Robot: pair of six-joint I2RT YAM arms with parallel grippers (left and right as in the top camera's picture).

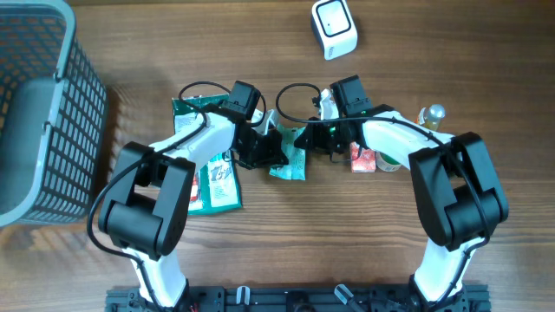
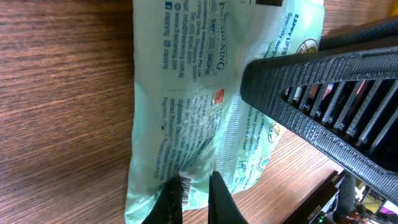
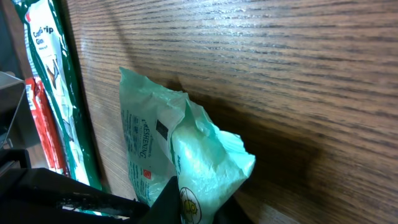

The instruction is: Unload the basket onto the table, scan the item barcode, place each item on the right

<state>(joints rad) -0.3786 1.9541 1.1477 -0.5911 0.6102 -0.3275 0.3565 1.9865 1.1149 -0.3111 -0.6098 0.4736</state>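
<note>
The item is a pale green plastic packet (image 1: 289, 165), held between both arms at the middle of the table. My left gripper (image 1: 270, 152) is shut on its edge; in the left wrist view the dark fingers (image 2: 169, 204) pinch the packet (image 2: 186, 93) right beside a small barcode (image 2: 185, 182). My right gripper (image 1: 305, 140) is shut on the opposite end, where the crumpled packet (image 3: 205, 155) bulges out from between its fingers (image 3: 166, 200). The white scanner (image 1: 334, 28) stands at the far edge, apart from both arms.
A grey mesh basket (image 1: 35, 113) fills the left side. Dark green packets (image 1: 212, 178) lie under the left arm. A red-and-white item (image 1: 364, 159) and a small round bulb-like object (image 1: 434, 113) sit by the right arm.
</note>
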